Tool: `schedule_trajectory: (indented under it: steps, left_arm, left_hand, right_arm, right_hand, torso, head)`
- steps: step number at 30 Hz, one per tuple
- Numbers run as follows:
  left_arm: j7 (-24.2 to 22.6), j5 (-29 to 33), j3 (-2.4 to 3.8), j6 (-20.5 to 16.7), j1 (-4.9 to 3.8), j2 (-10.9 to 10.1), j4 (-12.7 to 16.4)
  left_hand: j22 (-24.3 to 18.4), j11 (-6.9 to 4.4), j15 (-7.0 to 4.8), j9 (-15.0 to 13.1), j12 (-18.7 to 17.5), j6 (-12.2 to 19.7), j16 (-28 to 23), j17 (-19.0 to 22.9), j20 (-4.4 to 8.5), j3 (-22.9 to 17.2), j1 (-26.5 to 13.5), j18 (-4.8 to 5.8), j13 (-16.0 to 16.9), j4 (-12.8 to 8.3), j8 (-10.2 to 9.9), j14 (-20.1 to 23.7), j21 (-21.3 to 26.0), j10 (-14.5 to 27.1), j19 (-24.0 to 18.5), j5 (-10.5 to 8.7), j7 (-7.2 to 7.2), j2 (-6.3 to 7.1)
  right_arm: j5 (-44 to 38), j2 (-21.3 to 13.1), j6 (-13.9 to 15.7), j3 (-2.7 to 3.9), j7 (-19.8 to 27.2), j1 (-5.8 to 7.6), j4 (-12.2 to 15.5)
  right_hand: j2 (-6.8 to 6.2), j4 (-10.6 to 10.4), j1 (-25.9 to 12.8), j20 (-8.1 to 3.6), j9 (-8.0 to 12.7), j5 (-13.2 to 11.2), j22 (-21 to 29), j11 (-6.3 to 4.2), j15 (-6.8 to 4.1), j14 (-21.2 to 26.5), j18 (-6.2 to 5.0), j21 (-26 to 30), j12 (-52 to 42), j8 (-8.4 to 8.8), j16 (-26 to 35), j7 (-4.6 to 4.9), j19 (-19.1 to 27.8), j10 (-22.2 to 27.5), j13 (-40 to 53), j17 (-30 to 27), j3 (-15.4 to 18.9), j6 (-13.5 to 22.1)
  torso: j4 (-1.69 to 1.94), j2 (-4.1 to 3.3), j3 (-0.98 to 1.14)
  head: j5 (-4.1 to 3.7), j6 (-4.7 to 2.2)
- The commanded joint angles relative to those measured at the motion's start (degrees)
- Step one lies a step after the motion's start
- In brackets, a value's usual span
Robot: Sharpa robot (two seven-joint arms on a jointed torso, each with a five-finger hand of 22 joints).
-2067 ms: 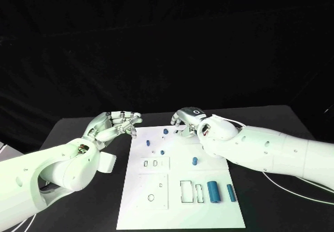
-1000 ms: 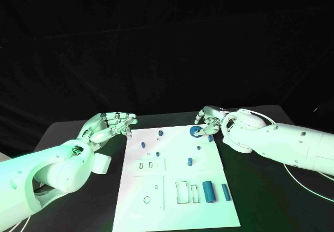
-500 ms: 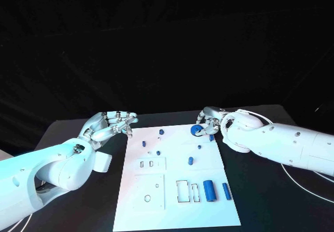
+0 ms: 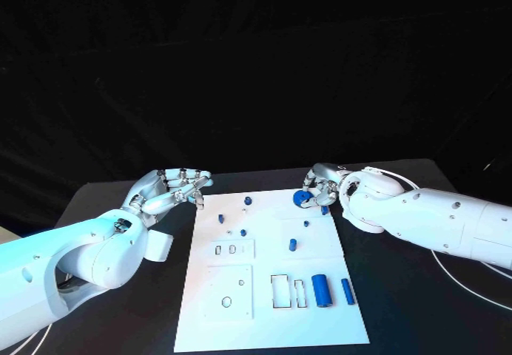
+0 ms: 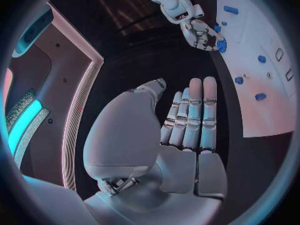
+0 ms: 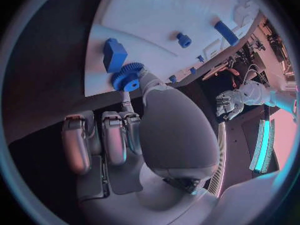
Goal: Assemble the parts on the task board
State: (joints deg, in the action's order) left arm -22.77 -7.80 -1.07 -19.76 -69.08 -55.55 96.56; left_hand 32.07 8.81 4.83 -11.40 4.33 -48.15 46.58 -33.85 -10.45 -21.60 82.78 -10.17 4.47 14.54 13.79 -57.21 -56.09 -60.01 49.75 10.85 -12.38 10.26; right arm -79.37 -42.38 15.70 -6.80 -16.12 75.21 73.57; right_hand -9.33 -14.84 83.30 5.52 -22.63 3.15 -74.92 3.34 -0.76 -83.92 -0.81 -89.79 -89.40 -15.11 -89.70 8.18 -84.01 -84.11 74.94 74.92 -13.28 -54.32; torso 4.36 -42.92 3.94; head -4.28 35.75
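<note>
Several parts (image 4: 320, 291) lie loose on the task board (image 4: 267, 325) while our right hand (image 4: 323, 188) pinches a blue gear (image 4: 302, 198) at upper right; our left hand (image 4: 169, 190) hovers empty, fingers (image 5: 190, 116) apart.

Right robot hand (image 4: 323, 189) pinching, left robot hand (image 4: 169, 189) empty.

White task board (image 4: 267, 310) was laid flat at lower centre of the head view. Small blue parts (image 4: 290, 244) were scattered over its upper half; two blue cylinders (image 4: 320, 291) were laid at lower right. A blue gear (image 6: 127, 77) was held at its top right corner.
</note>
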Motion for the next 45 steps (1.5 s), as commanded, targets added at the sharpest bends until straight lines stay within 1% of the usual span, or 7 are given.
schedule_trajectory:
  steps: [1,7,19,24,30,37,45]
  left_arm:
    - [-0.30,-0.17,0.04,0.93,-0.05,0.09,0.06]
    - [-0.26,-0.17,0.04,0.99,-0.05,0.12,0.06]
    - [-0.14,-0.17,0.03,1.02,-0.05,0.07,0.02]
    - [-0.12,-0.17,0.03,1.07,-0.05,0.08,0.00]
    - [-0.11,-0.17,0.03,1.15,-0.05,0.24,0.00]
    - [-0.10,-0.17,0.03,1.23,-0.05,0.51,-0.02]
    - [-0.07,-0.17,0.03,1.27,-0.05,0.66,-0.03]
  left_hand:
    - [0.05,-0.03,-0.07,-0.06,-0.32,0.14,0.28,-0.05,0.10,-0.40,0.37,-0.36,0.03,0.05,-0.04,0.28,-0.20,0.21,-0.29,-0.19,0.21,-0.39]
    - [0.08,-0.02,-0.06,-0.07,-0.32,0.14,0.31,-0.05,0.10,-0.48,0.37,-0.36,0.03,0.05,-0.04,0.30,-0.25,0.21,-0.32,-0.19,0.20,-0.45]
    - [0.10,-0.01,-0.06,-0.07,-0.32,0.14,0.32,-0.05,0.09,-0.54,0.38,-0.36,0.03,0.04,-0.05,0.32,-0.29,0.22,-0.35,-0.19,0.20,-0.48]
    - [0.10,-0.01,-0.06,-0.07,-0.32,0.14,0.32,-0.05,0.09,-0.54,0.38,-0.36,0.03,0.04,-0.05,0.32,-0.29,0.22,-0.35,-0.19,0.20,-0.48]
    - [0.10,-0.01,-0.06,-0.07,-0.32,0.14,0.32,-0.05,0.09,-0.54,0.38,-0.36,0.03,0.04,-0.05,0.32,-0.29,0.22,-0.35,-0.19,0.20,-0.48]
    - [0.10,-0.01,-0.06,-0.07,-0.32,0.14,0.32,-0.05,0.09,-0.54,0.38,-0.36,0.03,0.04,-0.05,0.32,-0.29,0.22,-0.35,-0.19,0.20,-0.48]
    - [0.16,-0.01,-0.05,-0.08,-0.32,0.16,0.37,-0.04,0.09,-0.68,0.42,-0.36,0.02,-0.01,-0.06,0.36,-0.40,0.25,-0.42,-0.22,0.18,-0.49]
  right_arm:
    - [-1.44,0.03,-0.99,-0.15,0.25,-0.21,0.13]
    - [-3.34,0.17,1.21,-0.20,-0.21,-0.24,1.14]
    - [-5.80,-0.11,5.70,-0.20,-1.94,-0.20,4.48]
    - [-9.16,0.25,7.96,-0.13,-2.32,-0.11,8.09]
    - [-13.63,2.99,8.01,-0.15,-2.65,-0.09,11.17]
    - [-17.11,7.64,8.01,-0.68,-3.24,-0.47,10.17]
    - [-18.29,11.83,7.86,-1.01,-3.22,-1.56,6.48]
  right_hand:
    - [1.93,0.53,1.24,-0.53,-0.75,0.41,-15.08,-0.59,-0.57,-6.06,0.81,-0.21,-0.35,-0.73,-0.27,-1.00,-5.99,-5.67,14.81,15.00,-1.78,-1.72]
    - [2.29,0.66,0.11,-1.08,-1.06,0.36,-15.08,-1.14,-1.14,-6.08,0.81,-0.21,-0.60,-1.16,-0.29,-1.63,-5.99,-5.89,15.06,15.06,-3.88,-2.88]
    - [1.97,1.01,-0.30,-1.30,-1.27,0.36,-15.08,-1.49,-1.35,-6.08,0.81,-0.21,-0.60,-1.42,-0.30,-1.98,-5.99,-5.89,15.06,15.08,-4.74,-3.40]
    - [1.89,1.09,-0.32,-1.33,-1.28,0.35,-15.08,-1.52,-1.37,-6.07,0.81,-0.21,-0.60,-1.43,-0.29,-2.00,-5.99,-5.89,15.06,15.04,-4.83,-3.42]
    - [1.69,1.13,-0.54,-1.37,-1.29,0.33,-15.08,-1.52,-1.40,-6.08,0.81,-0.21,-0.60,-1.38,-0.30,-1.96,-5.99,-5.89,15.06,15.08,-4.97,-3.38]
    - [1.60,1.18,-0.64,-1.39,-1.29,0.34,-15.08,-1.51,-1.41,-6.07,0.81,-0.21,-0.60,-1.33,-0.29,-1.96,-5.99,-5.89,15.06,15.04,-5.09,-3.32]
    - [1.48,1.29,-0.67,-1.42,-1.27,0.34,-15.08,-1.51,-1.42,-6.06,0.81,-0.21,-0.60,-1.26,-0.27,-1.94,-5.99,-5.89,15.06,14.98,-5.26,-3.24]
  torso:
    - [-0.02,-0.04,0.03]
    - [-0.10,0.03,0.01]
    - [0.06,-0.06,-0.06]
    - [0.03,-0.03,-0.01]
    - [0.02,-0.03,-0.02]
    - [0.16,-0.07,-0.05]
    - [0.11,-0.14,0.02]
  head:
    - [0.01,0.01]
    - [-0.01,0.03]
    - [0.22,-0.10]
    - [0.39,0.00]
    - [0.65,0.09]
    - [0.75,0.14]
    - [1.01,0.18]
